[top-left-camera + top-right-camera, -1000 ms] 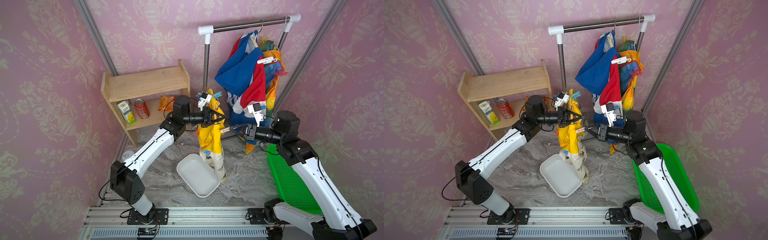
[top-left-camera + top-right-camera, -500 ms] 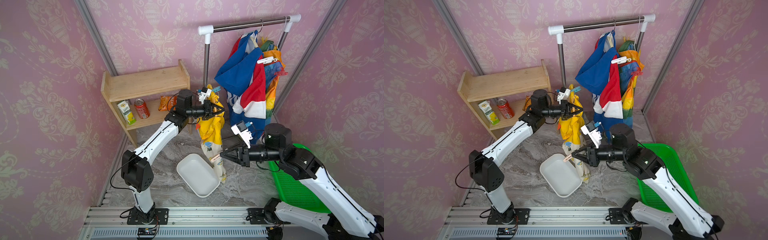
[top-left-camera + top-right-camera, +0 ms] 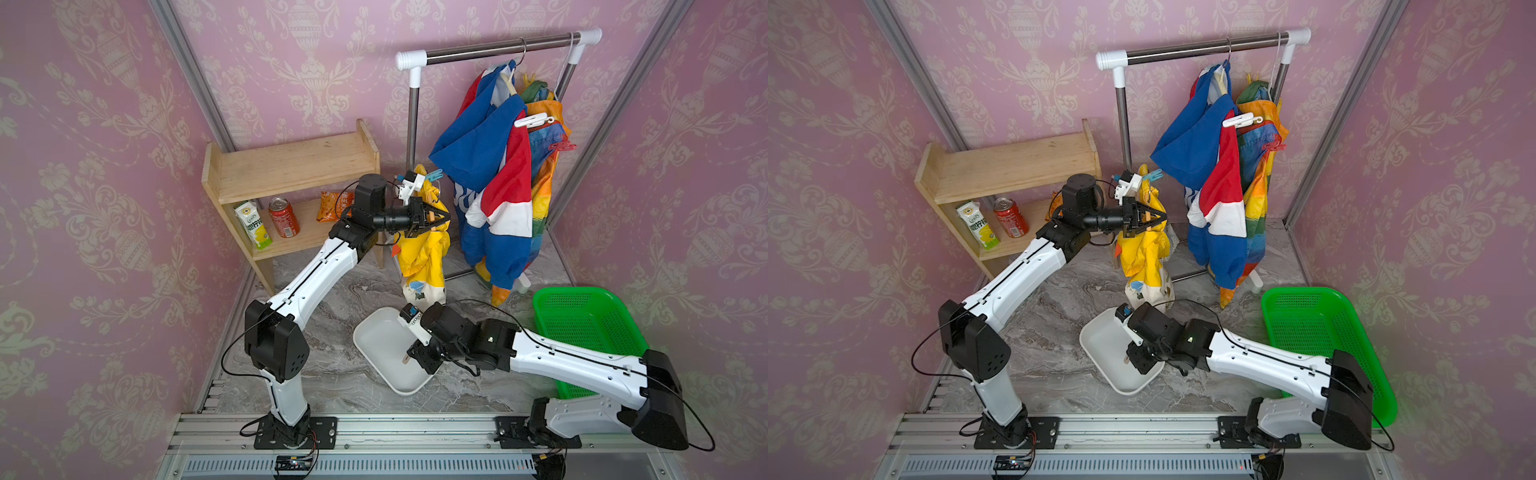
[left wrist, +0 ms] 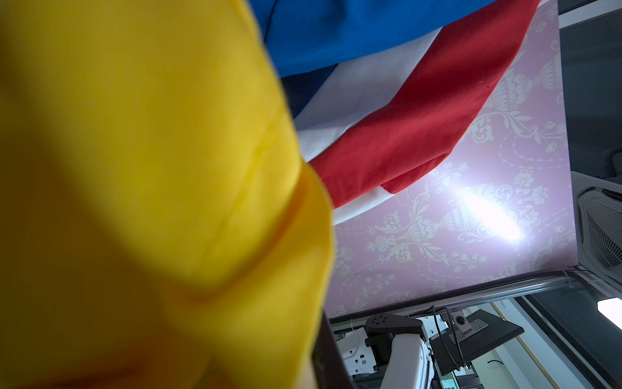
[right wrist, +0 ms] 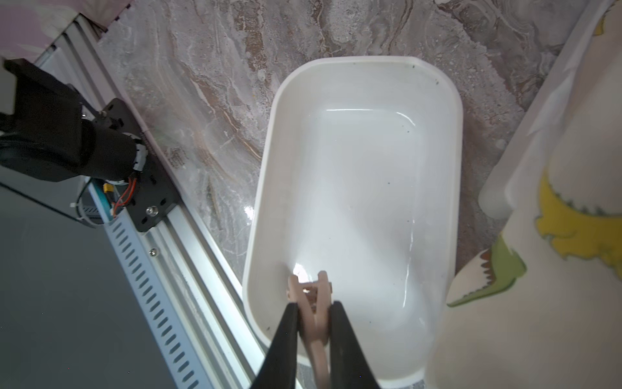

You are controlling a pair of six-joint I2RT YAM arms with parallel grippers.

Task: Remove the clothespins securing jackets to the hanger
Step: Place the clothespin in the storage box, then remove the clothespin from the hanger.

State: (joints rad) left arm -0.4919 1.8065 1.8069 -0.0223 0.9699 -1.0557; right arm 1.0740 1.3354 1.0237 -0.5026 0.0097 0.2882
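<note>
The right gripper (image 5: 313, 304) pinches the beige-pink clothespin (image 5: 309, 293), its long axis in line with the gripper, above the white tray (image 3: 380, 345), near its middle in a top view. The left gripper (image 3: 444, 217) clamps the yellow jacket (image 3: 424, 257).

I'm operating in a mock home corner built inside a lab: pink wallpaper panels (image 3: 83, 166) on aluminium posts (image 3: 193, 75), a clothes rail (image 3: 498, 48), a wooden shelf (image 3: 291, 166), a marble-look floor (image 3: 353, 282) and a monitor (image 4: 478, 336) beyond the wall.
</note>
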